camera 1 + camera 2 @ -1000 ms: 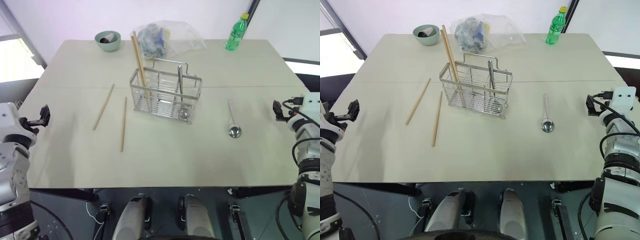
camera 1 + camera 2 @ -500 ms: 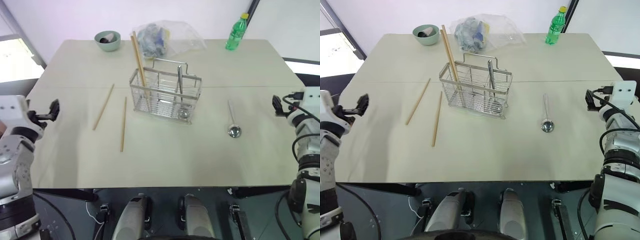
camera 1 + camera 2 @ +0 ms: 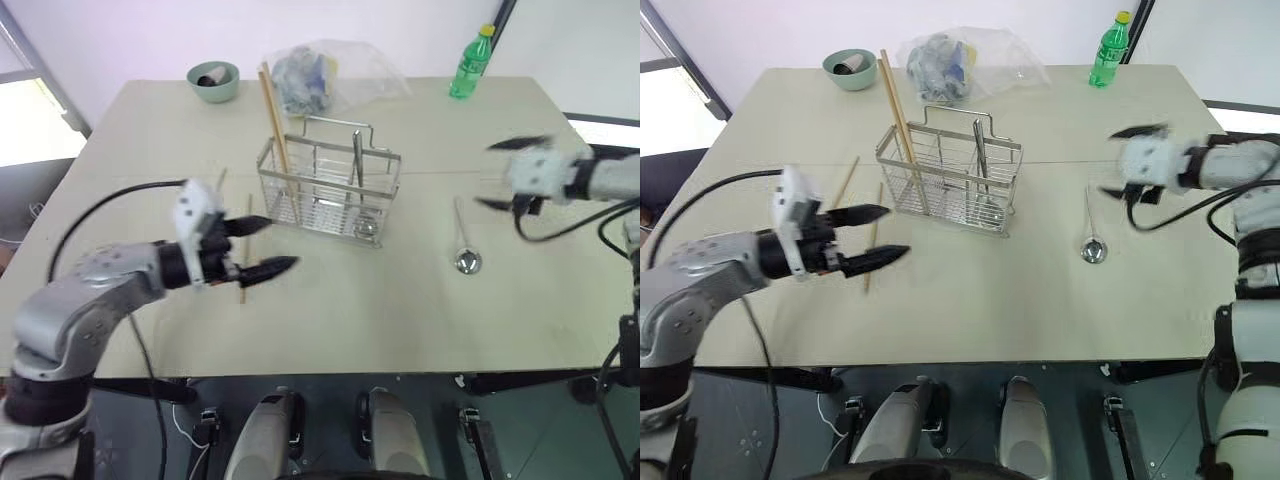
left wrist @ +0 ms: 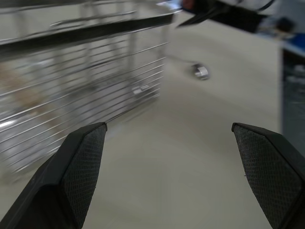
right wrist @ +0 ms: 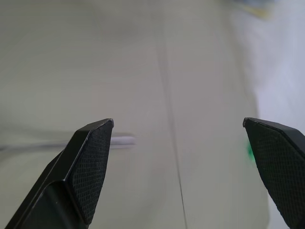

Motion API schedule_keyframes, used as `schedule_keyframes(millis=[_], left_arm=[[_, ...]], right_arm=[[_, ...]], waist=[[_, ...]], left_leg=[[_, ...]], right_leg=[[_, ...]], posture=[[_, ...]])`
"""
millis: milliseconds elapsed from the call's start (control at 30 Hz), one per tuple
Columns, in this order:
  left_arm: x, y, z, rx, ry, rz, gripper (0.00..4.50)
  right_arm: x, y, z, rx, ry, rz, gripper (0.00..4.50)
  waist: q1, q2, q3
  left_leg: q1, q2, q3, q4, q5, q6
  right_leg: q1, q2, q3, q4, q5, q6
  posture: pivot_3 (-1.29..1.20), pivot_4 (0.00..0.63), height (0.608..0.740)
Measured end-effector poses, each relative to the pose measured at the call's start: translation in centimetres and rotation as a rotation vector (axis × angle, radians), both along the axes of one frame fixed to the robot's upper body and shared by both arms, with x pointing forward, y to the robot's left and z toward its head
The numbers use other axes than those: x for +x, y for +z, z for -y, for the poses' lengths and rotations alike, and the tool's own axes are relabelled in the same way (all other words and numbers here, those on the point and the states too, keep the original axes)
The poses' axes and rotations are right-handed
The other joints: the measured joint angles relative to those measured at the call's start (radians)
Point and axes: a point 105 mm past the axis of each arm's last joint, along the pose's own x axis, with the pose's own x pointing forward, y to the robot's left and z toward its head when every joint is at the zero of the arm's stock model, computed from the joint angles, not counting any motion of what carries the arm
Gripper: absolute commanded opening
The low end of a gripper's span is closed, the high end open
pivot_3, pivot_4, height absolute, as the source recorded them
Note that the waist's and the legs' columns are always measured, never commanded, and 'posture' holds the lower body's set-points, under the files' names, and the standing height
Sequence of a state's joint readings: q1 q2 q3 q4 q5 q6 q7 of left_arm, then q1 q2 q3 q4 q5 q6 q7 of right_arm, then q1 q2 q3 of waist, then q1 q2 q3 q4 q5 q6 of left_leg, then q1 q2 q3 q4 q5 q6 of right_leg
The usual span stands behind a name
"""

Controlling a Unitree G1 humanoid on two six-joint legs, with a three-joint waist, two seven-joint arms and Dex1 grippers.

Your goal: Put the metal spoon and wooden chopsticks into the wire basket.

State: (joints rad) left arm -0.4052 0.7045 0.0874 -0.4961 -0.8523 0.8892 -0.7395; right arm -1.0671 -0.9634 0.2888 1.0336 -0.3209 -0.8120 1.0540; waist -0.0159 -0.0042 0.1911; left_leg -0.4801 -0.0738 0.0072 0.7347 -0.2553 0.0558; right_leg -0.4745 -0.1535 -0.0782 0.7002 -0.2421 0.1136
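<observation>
The wire basket [image 3: 330,190] stands mid-table with two wooden chopsticks [image 3: 275,120] leaning upright in its left end and a metal spoon [image 3: 358,160] in its right part. Two more chopsticks [image 3: 847,180] [image 3: 248,208] lie flat to its left, partly hidden by my left hand. Another metal spoon [image 3: 464,240] lies on the table right of the basket. My left gripper [image 3: 280,244] is open, hovering over the loose chopsticks and pointing toward the basket [image 4: 71,86]. The right gripper [image 3: 503,174] is open in the air just above that spoon's handle [image 5: 119,140].
At the back of the table [image 3: 330,320] are a green bowl [image 3: 212,80], a crumpled plastic bag [image 3: 325,70] and a green bottle [image 3: 470,65]. A black cable trails from each forearm.
Both arms swung in from the table's side edges. The left gripper now hovers over the loose chopsticks, the right one over the loose spoon. Both stayed open.
</observation>
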Motion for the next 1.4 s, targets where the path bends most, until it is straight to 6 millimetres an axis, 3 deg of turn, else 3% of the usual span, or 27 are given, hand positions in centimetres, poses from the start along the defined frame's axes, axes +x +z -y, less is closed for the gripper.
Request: schedule_keyframes(millis=[133,333,600,767,900,1100,1400], left_arm=[[0.2,0.0,1.3,-0.006,-0.070,-0.055,4.40],[-0.4,-0.3,2.5,0.022,-0.154,-0.074,4.40],[-0.8,-0.1,2.8,0.035,-0.160,-0.055,4.40],[-0.8,-0.1,2.8,0.036,-0.150,-0.055,4.40],[-0.7,0.1,2.7,0.028,-0.132,-0.057,4.50],[-0.5,0.5,2.5,0.019,-0.116,-0.046,4.50],[-0.1,1.0,2.0,0.014,-0.108,-0.042,4.50]], right_arm=[[-0.6,-1.2,-0.2,-0.291,0.129,-0.078,4.50],[-0.1,-0.9,-1.1,-0.588,0.275,-0.078,4.50],[-0.3,-4.6,-3.2,-0.709,0.455,-0.142,4.50],[-0.4,-5.3,-3.0,-0.747,0.492,-0.150,4.50],[-0.6,-5.6,-2.8,-0.752,0.500,-0.162,3.29],[-0.9,-5.9,-2.8,-0.720,0.499,-0.173,0.16],[-2.2,-6.5,-4.8,-0.405,0.492,-0.224,0.07]], waist=[[-0.001,-0.001,0.001],[-0.004,0.000,0.001],[0.002,0.000,0.001],[0.000,0.000,0.001],[0.000,-0.002,0.000],[-0.007,-0.002,0.000],[-0.002,-0.002,0.001]], left_leg=[[-0.001,0.000,0.000,-0.001,0.006,-0.007],[0.000,0.000,0.000,-0.003,0.007,-0.009],[0.000,0.000,0.000,-0.003,0.008,-0.012],[0.001,0.000,0.000,-0.003,0.009,-0.013],[0.002,0.000,0.000,-0.003,0.009,-0.013],[0.002,0.000,0.000,-0.003,0.009,-0.013],[0.002,0.000,0.000,-0.003,0.010,-0.014]], right_leg=[[-0.001,0.000,0.001,0.000,0.000,0.000],[-0.003,0.001,0.004,0.002,-0.001,-0.002],[-0.003,0.002,0.004,0.004,-0.001,-0.003],[-0.003,0.003,0.005,0.005,-0.001,-0.003],[-0.002,0.003,0.005,0.006,-0.001,-0.003],[-0.004,0.003,0.006,0.007,-0.002,-0.004],[-0.002,0.002,0.005,0.008,-0.002,-0.005]], posture=[[0.00,0.150,0.669],[0.00,0.150,0.669],[0.00,0.150,0.669],[0.00,0.150,0.669],[0.00,0.150,0.669],[0.00,0.150,0.669],[0.00,0.150,0.669]])
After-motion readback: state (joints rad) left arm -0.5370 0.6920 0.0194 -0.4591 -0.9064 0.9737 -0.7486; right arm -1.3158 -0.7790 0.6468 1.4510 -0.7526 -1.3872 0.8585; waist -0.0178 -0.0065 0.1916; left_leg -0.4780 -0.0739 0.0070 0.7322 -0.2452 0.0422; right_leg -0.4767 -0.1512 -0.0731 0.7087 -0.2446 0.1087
